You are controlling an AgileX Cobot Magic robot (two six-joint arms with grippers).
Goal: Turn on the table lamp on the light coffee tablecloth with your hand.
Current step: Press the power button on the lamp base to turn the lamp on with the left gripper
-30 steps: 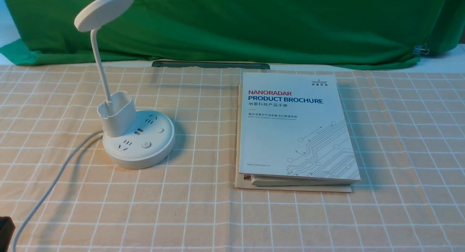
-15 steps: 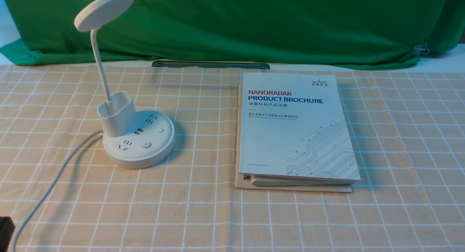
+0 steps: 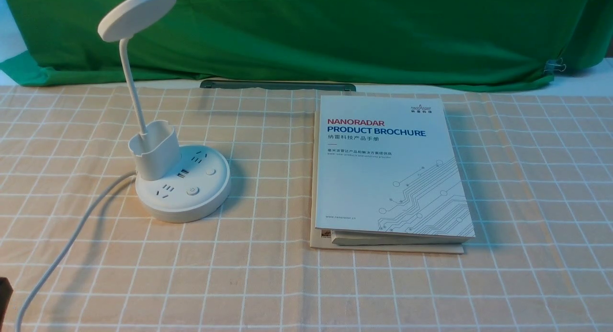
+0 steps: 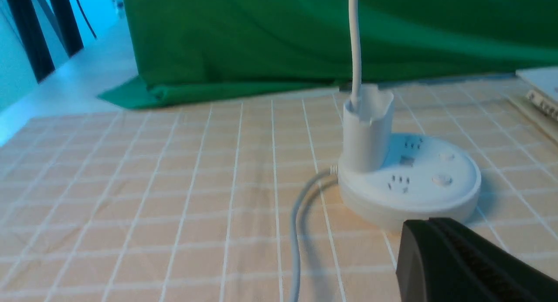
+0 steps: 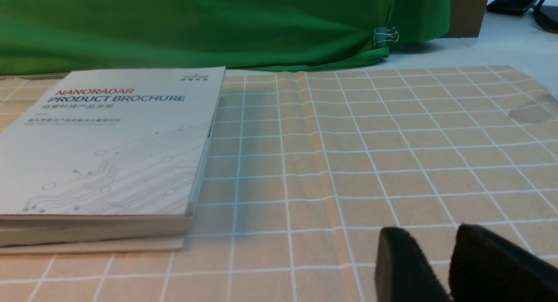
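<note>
Front view: white plastic table lamp with round disc head (image 3: 137,15) stands on beige white-gridded tablecloth (image 3: 268,284), left of white-covered brochure stack (image 3: 388,169). Left wrist view: black left hand (image 4: 429,225), fingers pressed together, near the lamp base. Right wrist view: black right hand (image 5: 426,232), fingers spread, above the cloth, near the brochures.

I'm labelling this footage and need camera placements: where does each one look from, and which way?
Front: between the arms, facing forward over the tablecloth; a dark bit of robot at the left edge.
Left wrist: on the left arm, towards the lamp; dark jaws.
Right wrist: on the right arm, past the brochure; dark jaws.
Both wrist views share the green cloth.
</note>
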